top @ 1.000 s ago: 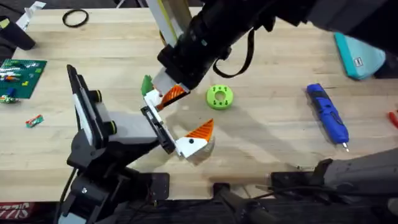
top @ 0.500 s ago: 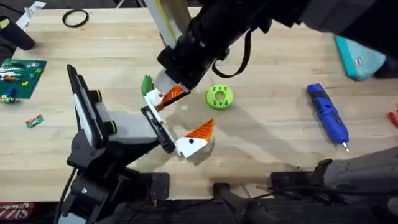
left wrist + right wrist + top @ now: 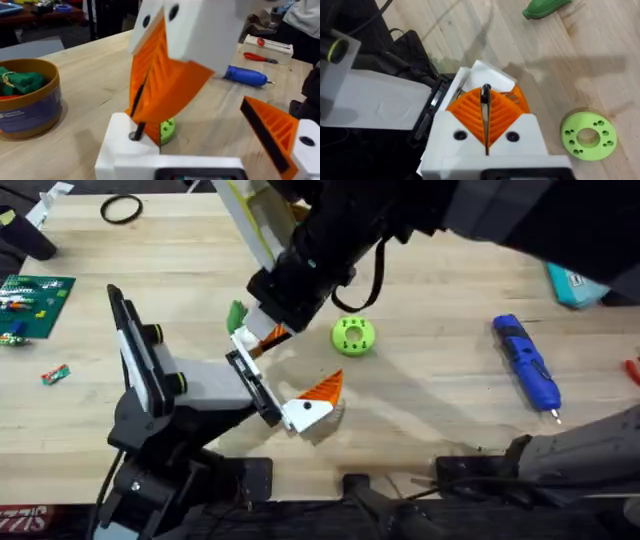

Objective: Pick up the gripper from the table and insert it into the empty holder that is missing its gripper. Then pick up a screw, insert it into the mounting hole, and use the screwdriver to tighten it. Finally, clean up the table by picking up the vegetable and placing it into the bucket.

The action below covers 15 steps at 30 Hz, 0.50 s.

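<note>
Pale wood planks make up the desk (image 3: 440, 410), and across it from the right side reaches the right arm (image 3: 420, 220), large and dark under the overhead camera, angling down toward the middle. The left arm (image 3: 150, 410) rises from the near left corner, its white holder (image 3: 205, 385) turned level and pointing toward the desk's centre, with one orange finger (image 3: 322, 392) already mounted on its near end. The right gripper (image 3: 485, 117) has its orange pads pressed together around a thin dark piece, which I take to be the screw (image 3: 484, 95) though it is too small to be sure, right at the holder's far end. The left wrist view adds what the overhead hides: the right gripper's ribbed pads (image 3: 160, 75) come down onto the holder's white block, the dark shaft touching a hole (image 3: 134, 135) in it, and a round tan bucket (image 3: 27, 107) holds something green. How far the left gripper's own fingers stand apart cannot be told. The blue screwdriver (image 3: 527, 367) lies well apart near the right edge. A lime disc (image 3: 352, 336) sits just beside the right gripper, and the green vegetable (image 3: 236, 315) lies just behind it.
</note>
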Each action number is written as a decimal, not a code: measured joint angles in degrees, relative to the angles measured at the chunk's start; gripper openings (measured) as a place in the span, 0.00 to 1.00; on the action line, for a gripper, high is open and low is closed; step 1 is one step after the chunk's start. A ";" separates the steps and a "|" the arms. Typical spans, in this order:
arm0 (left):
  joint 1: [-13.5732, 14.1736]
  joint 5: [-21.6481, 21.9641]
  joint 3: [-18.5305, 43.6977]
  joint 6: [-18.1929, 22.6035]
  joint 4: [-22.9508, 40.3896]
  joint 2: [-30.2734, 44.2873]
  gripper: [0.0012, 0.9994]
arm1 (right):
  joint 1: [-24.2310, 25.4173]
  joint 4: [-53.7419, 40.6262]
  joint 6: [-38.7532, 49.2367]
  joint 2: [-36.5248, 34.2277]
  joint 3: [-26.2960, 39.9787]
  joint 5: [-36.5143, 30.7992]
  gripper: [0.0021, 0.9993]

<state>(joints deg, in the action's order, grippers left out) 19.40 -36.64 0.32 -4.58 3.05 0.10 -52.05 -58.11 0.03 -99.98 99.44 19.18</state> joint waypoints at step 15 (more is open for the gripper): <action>0.00 0.00 0.00 0.00 -0.02 0.00 0.99 | 0.00 0.70 0.00 0.00 0.07 -0.07 0.00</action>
<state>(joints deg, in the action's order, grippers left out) 19.40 -36.64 0.32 -4.58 3.03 0.10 -52.06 -57.41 0.03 -99.98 99.50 19.11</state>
